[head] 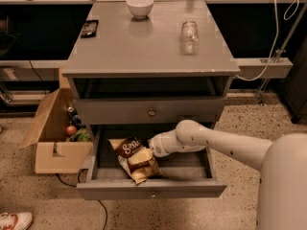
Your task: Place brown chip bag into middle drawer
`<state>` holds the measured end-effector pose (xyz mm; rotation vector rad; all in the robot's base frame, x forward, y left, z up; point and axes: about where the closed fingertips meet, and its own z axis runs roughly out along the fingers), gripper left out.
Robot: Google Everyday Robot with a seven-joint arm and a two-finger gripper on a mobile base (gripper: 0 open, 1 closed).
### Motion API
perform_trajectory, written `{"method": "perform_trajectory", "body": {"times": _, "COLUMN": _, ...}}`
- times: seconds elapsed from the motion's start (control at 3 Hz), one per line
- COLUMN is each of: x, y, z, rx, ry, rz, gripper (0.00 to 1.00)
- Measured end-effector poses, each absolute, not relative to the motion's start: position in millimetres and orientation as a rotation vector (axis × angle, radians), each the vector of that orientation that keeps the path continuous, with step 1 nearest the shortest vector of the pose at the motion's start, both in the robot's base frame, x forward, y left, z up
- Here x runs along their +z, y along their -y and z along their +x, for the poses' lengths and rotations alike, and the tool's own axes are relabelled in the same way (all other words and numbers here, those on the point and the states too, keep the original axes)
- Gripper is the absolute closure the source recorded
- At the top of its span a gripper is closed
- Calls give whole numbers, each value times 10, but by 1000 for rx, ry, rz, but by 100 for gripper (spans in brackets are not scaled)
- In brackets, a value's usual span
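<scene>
Cardboard box (50,152), contents half hidden. Brown chip bag (135,159) lies in the bench's (144,51) open middle drawer (151,190). Gripper (154,146) at the bag's 2 o'clock, touching it; whether it grips, I cannot tell.

The crinkly brown chip bag (136,159), low in the middle of the frame, is dark brown with white script lettering above and pale yellow below. The wide grey wooden middle drawer (151,189) matches the matte grey counter (144,47). The glossy white gripper (152,146) sits just right of the bag's top, and its white arm (225,145) carries small dark dots. A white round bowl (139,6) is at upper centre and a tan cardboard box (53,152) at left. The beige floor (240,210) is speckled.
</scene>
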<state>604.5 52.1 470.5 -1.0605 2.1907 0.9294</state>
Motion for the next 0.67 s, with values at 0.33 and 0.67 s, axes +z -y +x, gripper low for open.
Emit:
{"method": "perform_trajectory", "body": {"times": 0.33, "x": 5000, "y": 85, "z": 6090, "rx": 853, "ry": -2163, "rz": -920, "gripper": 0}}
{"method": "perform_trajectory", "body": {"times": 0.67, "x": 5203, "y": 706, "z": 6063, "rx": 797, "ry": -2146, "rz": -796, "gripper": 0}}
